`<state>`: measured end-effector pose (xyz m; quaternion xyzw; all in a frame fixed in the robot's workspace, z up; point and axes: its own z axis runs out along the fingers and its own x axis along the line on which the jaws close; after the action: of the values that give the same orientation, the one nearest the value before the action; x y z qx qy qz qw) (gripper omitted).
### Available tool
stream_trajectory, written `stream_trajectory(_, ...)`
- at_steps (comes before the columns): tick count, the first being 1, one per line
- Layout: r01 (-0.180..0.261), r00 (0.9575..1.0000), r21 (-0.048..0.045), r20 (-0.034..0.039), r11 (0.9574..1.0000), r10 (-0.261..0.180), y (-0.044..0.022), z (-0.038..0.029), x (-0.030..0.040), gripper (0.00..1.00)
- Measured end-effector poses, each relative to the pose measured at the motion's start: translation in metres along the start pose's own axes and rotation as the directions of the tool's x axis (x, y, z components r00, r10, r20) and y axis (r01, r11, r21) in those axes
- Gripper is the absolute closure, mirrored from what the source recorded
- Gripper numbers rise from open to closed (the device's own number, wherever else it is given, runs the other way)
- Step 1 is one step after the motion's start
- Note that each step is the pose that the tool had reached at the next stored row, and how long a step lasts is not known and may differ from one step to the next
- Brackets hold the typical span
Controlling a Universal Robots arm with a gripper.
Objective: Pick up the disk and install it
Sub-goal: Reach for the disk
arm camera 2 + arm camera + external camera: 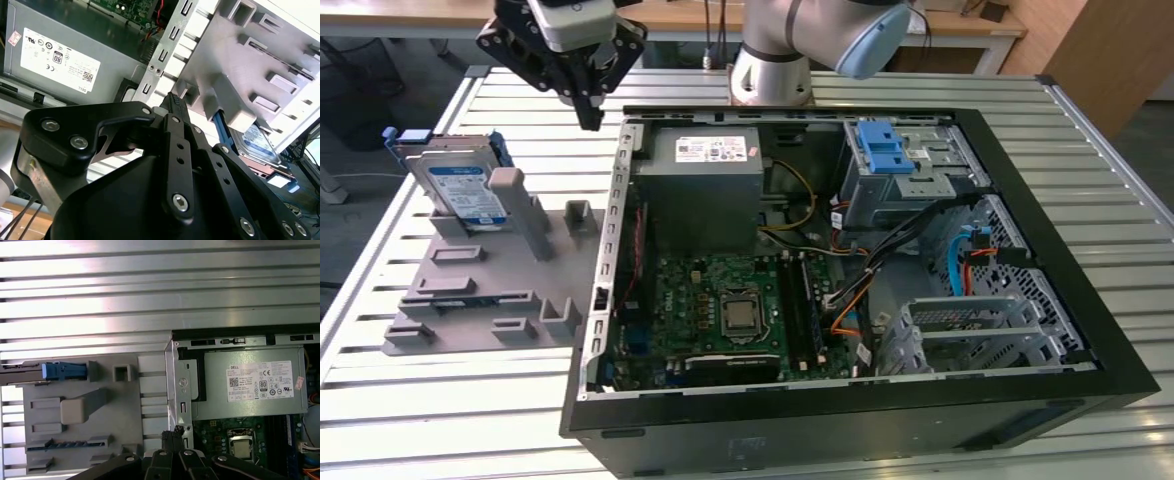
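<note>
The disk [464,190], silver with a white-and-blue label and a blue frame, stands tilted in a slot of the grey fixture plate [480,290] at the exterior view's left. The second wrist view catches its label [261,141]; the first wrist view has it edge-on, blue frame [64,371] showing. My gripper [591,118] hangs above the table between the fixture and the open computer case [1067,290], near the case's far corner. Its fingers [173,102] are shut together with nothing held, also seen in the first wrist view [172,434]. The disk is apart from the gripper.
A grey power-supply box [707,165] with a white sticker sits in the case beside the gripper. A blue bracket [886,150] tops the drive cage at the case's far right. The motherboard [727,310] and cables fill the case. The arm's base [774,70] stands behind.
</note>
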<state>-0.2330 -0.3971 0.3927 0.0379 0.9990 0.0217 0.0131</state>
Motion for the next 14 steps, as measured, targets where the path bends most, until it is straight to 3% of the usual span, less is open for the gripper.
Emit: stream_trajectory(14,0.0,1.0,0.0,0.0,1.0,0.0,-0.0006,-0.0002,0.0078,0.89)
